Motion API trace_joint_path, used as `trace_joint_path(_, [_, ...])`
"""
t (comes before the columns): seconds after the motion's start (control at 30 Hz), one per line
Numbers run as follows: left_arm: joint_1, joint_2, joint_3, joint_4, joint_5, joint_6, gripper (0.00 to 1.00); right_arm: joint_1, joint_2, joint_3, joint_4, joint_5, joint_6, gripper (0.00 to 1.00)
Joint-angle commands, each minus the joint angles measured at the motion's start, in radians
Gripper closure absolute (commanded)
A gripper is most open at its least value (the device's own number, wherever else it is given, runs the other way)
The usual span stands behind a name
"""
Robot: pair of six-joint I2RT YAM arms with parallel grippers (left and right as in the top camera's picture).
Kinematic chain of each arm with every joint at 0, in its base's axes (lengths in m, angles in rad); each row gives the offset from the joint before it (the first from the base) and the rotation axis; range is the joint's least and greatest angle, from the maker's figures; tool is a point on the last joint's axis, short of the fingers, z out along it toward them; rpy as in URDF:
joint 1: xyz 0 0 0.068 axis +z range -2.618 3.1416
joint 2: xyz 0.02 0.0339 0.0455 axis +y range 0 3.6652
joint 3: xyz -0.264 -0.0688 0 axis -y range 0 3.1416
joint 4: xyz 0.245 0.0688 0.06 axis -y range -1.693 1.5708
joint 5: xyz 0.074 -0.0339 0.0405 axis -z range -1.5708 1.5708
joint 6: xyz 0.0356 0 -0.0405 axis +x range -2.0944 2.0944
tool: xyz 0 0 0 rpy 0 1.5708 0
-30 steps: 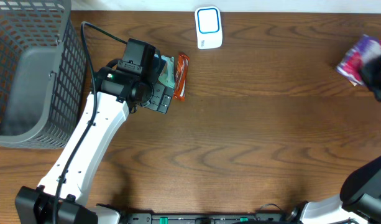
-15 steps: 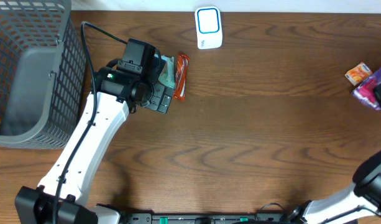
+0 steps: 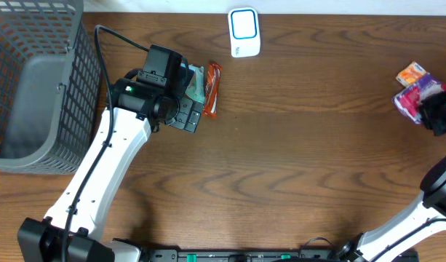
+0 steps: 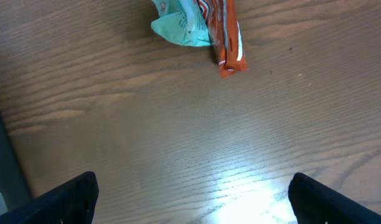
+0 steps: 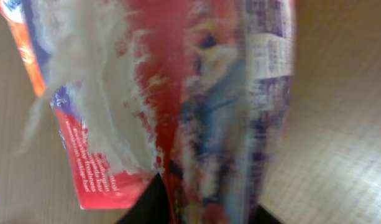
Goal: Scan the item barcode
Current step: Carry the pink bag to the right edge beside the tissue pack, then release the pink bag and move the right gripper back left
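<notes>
At the far right edge of the table, the right gripper sits against a purple packet. Over the last second it has carried that packet down and slightly inward. A small orange packet that was not visible a second ago now lies bare just above it. The right wrist view is filled by the packet's crinkled red-and-purple film. It shows little of the fingers, which are letting the packet go. The packet is well apart from the white scanner at the top middle, so no barcode has been presented yet, and the item is being set down and released here at the right. The left gripper has not moved. Its jaws are spread wide and empty above bare wood, with a red wrapper and a teal packet lying just ahead of it, beside the grey basket.
</notes>
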Motion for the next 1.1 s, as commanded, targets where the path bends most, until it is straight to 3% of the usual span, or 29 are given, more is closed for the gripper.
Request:
trace_joint_path(0.0, [0.003, 0.002, 0.011, -0.003, 0.005, -0.013, 0.02, 0.033, 0.006, 0.010, 0.026, -0.096, 0.016, 0.65])
trace_joint_path(0.1, [0.003, 0.002, 0.011, -0.003, 0.005, -0.013, 0.02, 0.035, -0.019, 0.026, 0.025, -0.108, 0.061, 0.50])
trace_joint_path(0.13, [0.003, 0.002, 0.011, -0.003, 0.005, -0.013, 0.02, 0.035, -0.043, 0.036, 0.023, -0.116, 0.066, 0.31])
trace_joint_path(0.17, [0.003, 0.002, 0.011, -0.003, 0.005, -0.013, 0.02, 0.035, -0.061, 0.043, 0.016, -0.118, 0.066, 0.01])
trace_joint_path(0.67, [0.003, 0.002, 0.011, -0.003, 0.005, -0.013, 0.02, 0.068, -0.442, 0.051, -0.104, -0.113, 0.065, 0.01])
trace_joint_path(1.07, [0.003, 0.002, 0.011, -0.003, 0.005, -0.013, 0.02, 0.219, -0.507, 0.040, -0.296, -0.068, 0.056, 0.01])
